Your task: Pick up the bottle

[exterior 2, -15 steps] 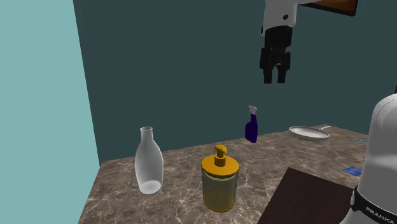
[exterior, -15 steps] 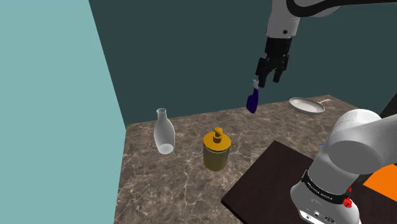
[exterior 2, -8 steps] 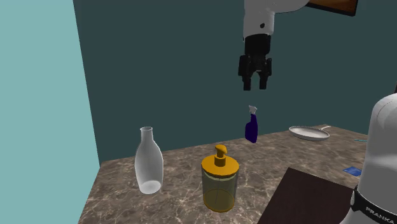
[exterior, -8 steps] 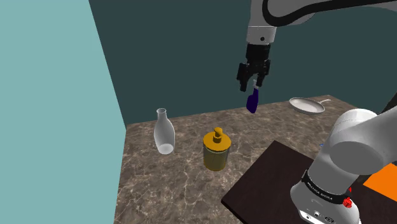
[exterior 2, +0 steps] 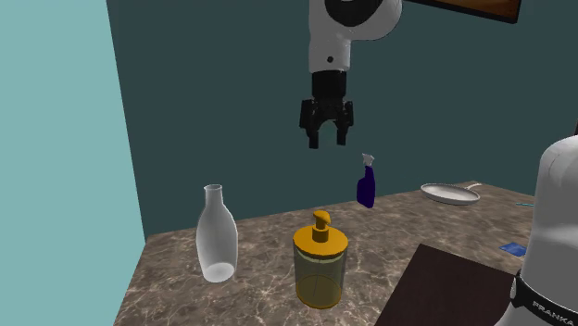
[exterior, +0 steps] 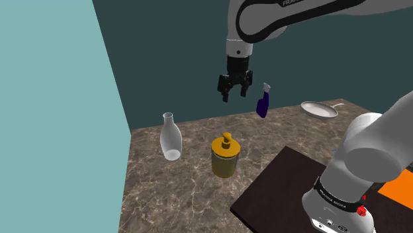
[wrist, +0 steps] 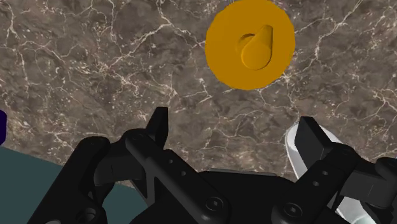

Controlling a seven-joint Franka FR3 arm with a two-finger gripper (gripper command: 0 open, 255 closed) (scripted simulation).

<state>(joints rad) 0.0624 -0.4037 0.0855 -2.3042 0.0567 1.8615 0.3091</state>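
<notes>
Table [exterior: 185,192]: dark veined marble, carrying everything.
Gripper [exterior: 233,97]: hangs high over the table, fingers parted, nothing between them.
Bottle [exterior: 171,137]: pale and see-through, with a broad body and a slim neck; it stands upright, long axis vertical and mouth up, toward the shoulder view's left, well apart from the gripper.
Bottle from the wrist: only a pale edge [wrist: 292,156] beside one finger.
Soap dispenser [exterior: 226,157]: amber; from the side its pump shows, from the wrist its round top [wrist: 250,44].
</notes>
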